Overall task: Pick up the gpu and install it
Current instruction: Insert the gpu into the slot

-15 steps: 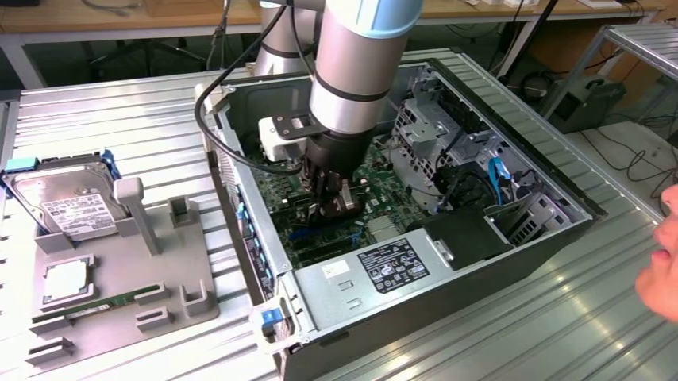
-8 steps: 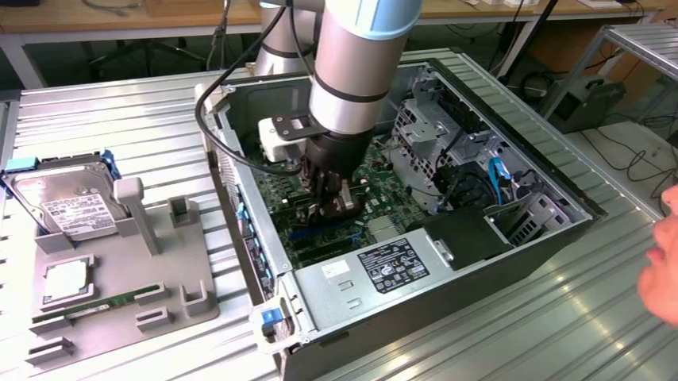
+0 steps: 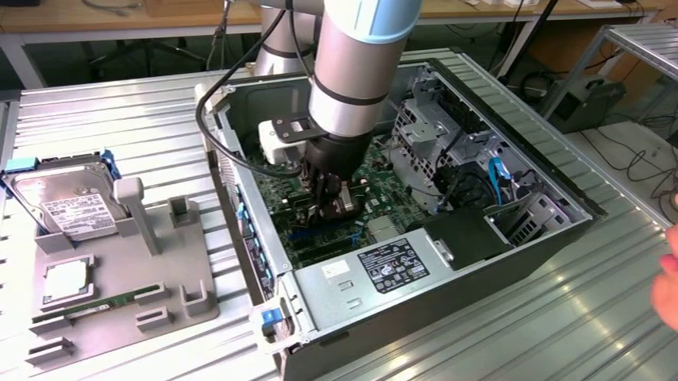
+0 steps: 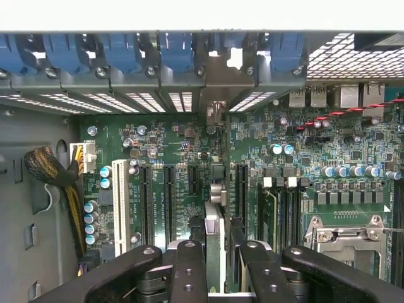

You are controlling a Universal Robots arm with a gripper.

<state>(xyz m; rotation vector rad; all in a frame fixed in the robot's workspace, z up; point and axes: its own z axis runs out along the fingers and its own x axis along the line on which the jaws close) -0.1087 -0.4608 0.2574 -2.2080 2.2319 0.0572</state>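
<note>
My gripper (image 3: 337,202) is reaching down inside the open computer case (image 3: 265,262), just above the green motherboard (image 3: 317,242). In the wrist view the gripper (image 4: 219,259) is shut on the gpu (image 4: 214,218), a thin card seen edge-on between the two black fingers (image 4: 189,271). The card stands on edge over the motherboard (image 4: 183,151), between the black expansion slots (image 4: 169,202), and runs toward the case's rear bracket openings (image 4: 214,113). Whether its edge sits in a slot I cannot tell.
On the exterior view's left, a grey holder (image 3: 159,302) carries a silver hard drive (image 3: 63,202) and a green RAM stick (image 3: 95,305). Drive cages (image 3: 424,135) and cables (image 3: 493,178) crowd the case's far side. A hand (image 3: 668,282) shows at the right edge.
</note>
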